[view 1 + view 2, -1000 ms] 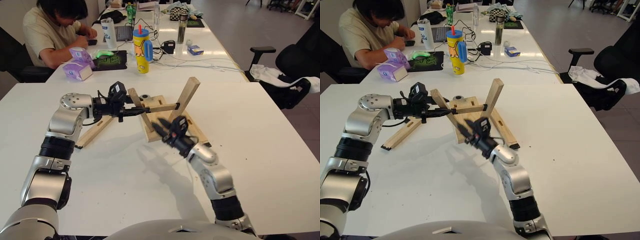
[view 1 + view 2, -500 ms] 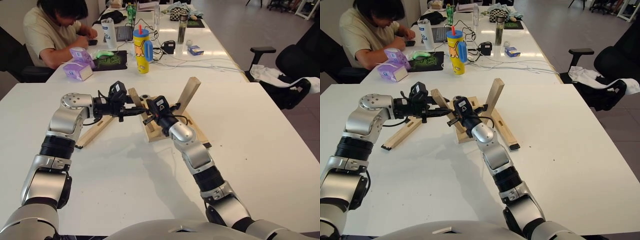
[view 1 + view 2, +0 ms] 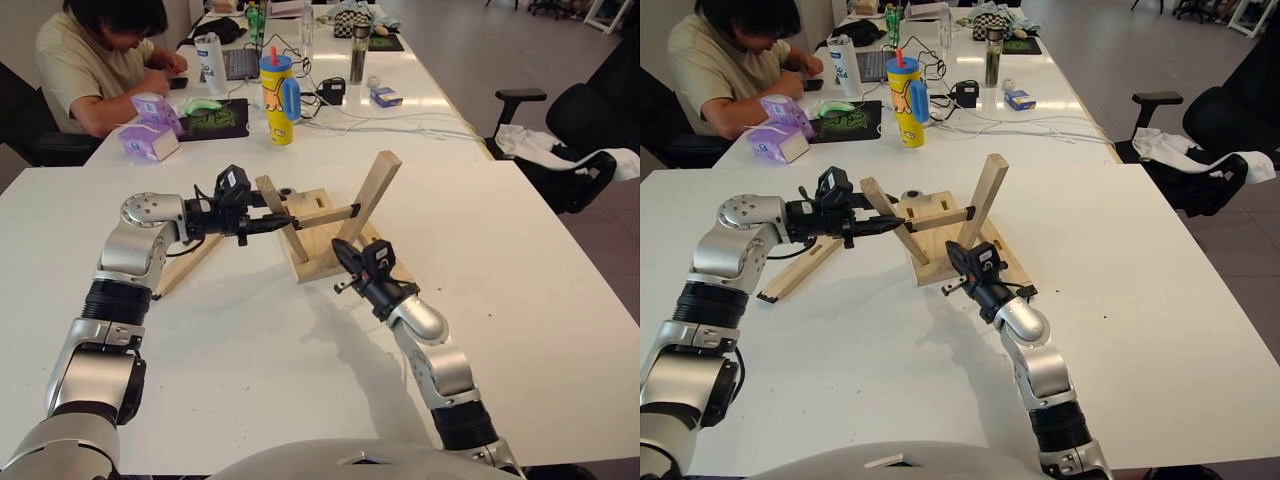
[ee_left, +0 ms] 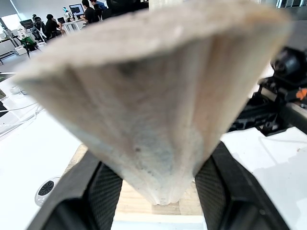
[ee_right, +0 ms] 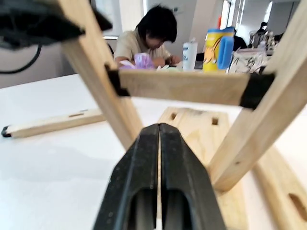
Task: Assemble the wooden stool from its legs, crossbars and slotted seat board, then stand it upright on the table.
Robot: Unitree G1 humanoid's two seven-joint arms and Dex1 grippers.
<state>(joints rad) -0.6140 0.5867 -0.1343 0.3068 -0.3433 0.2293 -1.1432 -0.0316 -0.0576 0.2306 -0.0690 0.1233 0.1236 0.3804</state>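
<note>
Half-built stool (image 3: pixel 325 214) on the white bench (image 3: pixel 250 350)
Left wrist view showed the left hand (image 4: pixel 157 191) clamping a leg (image 4: pixel 153 105); right wrist view showed the right hand (image 5: pixel 159 143) clenched before the seat board (image 5: pixel 192 120). Cluttered table (image 3: pixel 420 90) behind.

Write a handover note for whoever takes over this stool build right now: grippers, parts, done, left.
Left gripper: shut on the left leg.
Right gripper: shut, empty, at the near edge of the seat board.
Parts: seat board flat on the table; left leg and right leg stand tilted on it, joined by one crossbar. One loose leg lies left of the board, a second loose leg along its right side.
Done: two legs, one crossbar.
Left: fit remaining pieces, stand stool upright.
</note>
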